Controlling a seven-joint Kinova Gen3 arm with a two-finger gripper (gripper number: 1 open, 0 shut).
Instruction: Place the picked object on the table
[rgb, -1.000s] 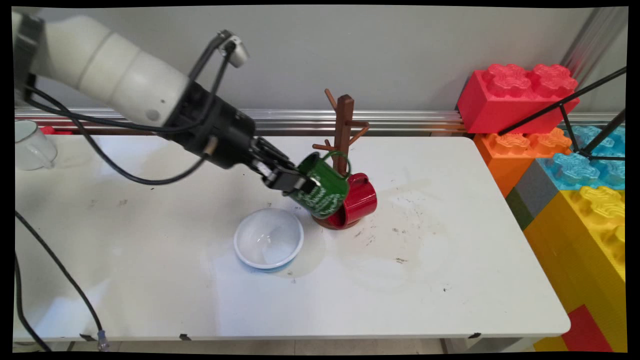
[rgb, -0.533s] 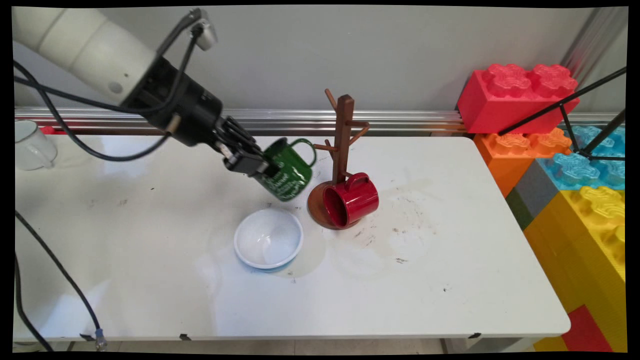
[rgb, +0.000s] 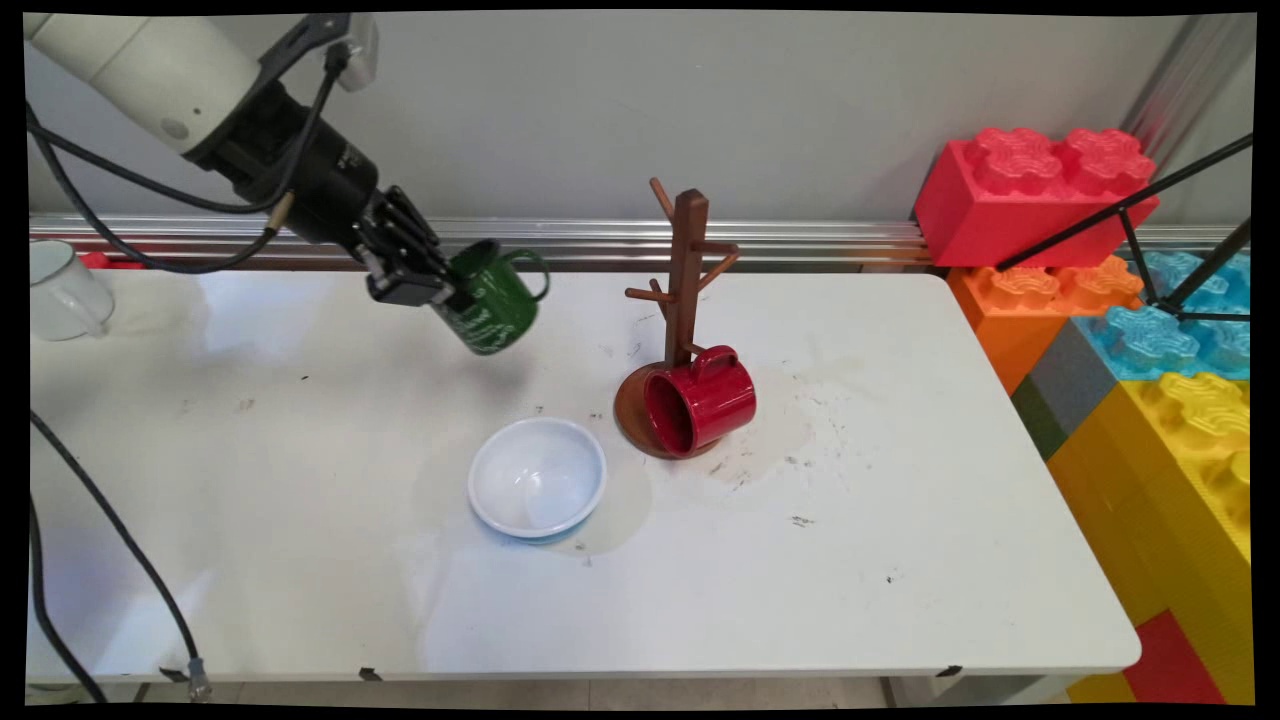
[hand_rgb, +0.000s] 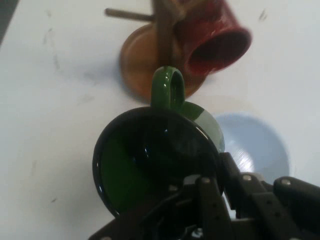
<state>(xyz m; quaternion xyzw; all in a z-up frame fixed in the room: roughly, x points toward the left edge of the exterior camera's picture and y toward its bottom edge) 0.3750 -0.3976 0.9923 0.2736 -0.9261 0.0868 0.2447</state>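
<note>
green mug (rgb: 492, 300) carried up-left by claw (rgb: 440, 292), off the mug tree (rgb: 682, 300)

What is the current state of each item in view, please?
tool: shut on the green mug's rim
green mug: held in the air, tilted, empty
red mug: hanging by its handle on the mug tree, mouth sideways
mug tree: upright
white bowl: upright on the table, empty

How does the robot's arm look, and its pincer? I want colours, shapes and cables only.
The arm is white, thick and rounded, with a small grey dot on its side. It ends in a black cylindrical wrist. Thin black cables loop along it, and a small grey box sits above the wrist. The pincer is black, with jointed metal links and small silver screws.
</note>
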